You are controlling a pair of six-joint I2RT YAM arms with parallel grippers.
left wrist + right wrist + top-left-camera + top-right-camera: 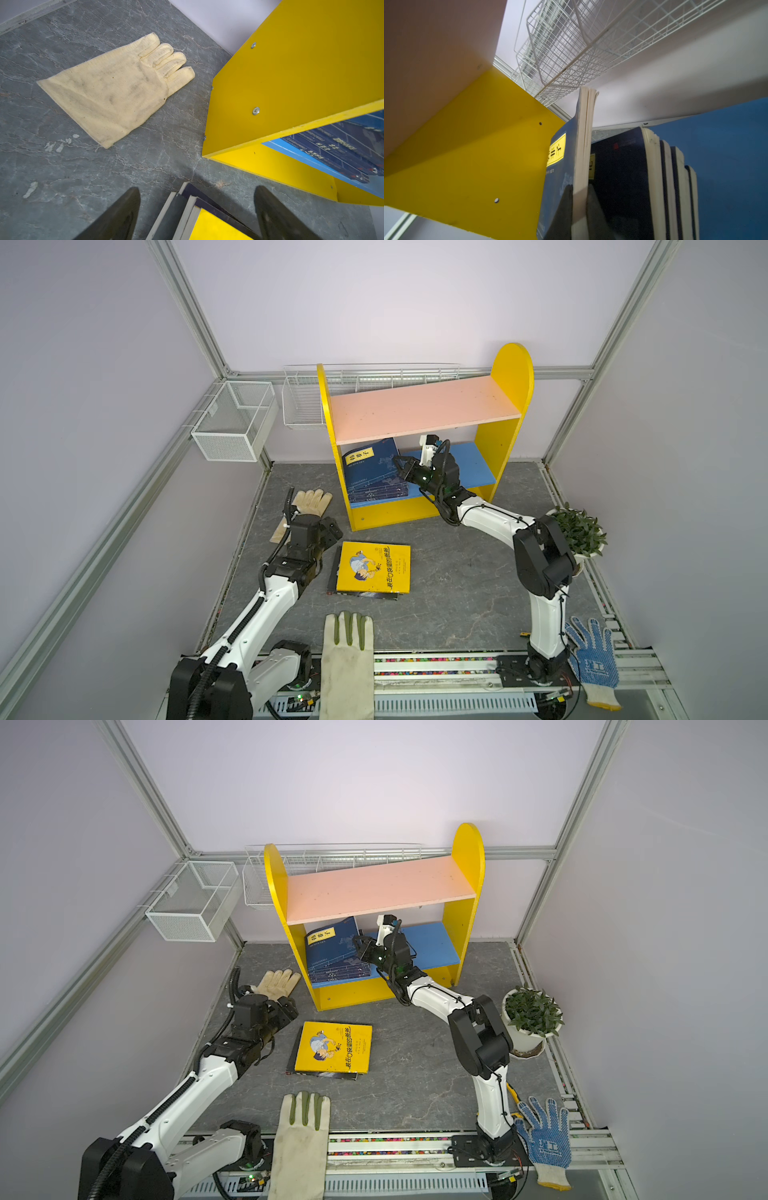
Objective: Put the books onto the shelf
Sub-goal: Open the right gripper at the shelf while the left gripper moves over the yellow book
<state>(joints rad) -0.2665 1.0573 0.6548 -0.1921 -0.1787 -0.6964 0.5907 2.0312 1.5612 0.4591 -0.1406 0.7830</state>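
The shelf [415,406] [374,890] stands at the back, its pink upper board bare. Several navy blue books [376,485] [338,965] lie in a stack at the left on its blue lower board. My right gripper [397,462] [580,187] reaches in under the pink board and is shut on the page edge of the nearest navy book [560,166], one finger on each cover. A yellow book [374,568] [214,226] lies flat on the table on top of dark-covered books. My left gripper [332,531] [197,187] hovers open over that stack's left far corner, holding nothing.
A cream glove [309,504] [116,89] lies left of the shelf. A white-green glove [347,655] and a blue dotted glove [594,659] lie at the front edge. A potted plant [579,531] stands at the right. White wire baskets [232,418] hang on the back frame.
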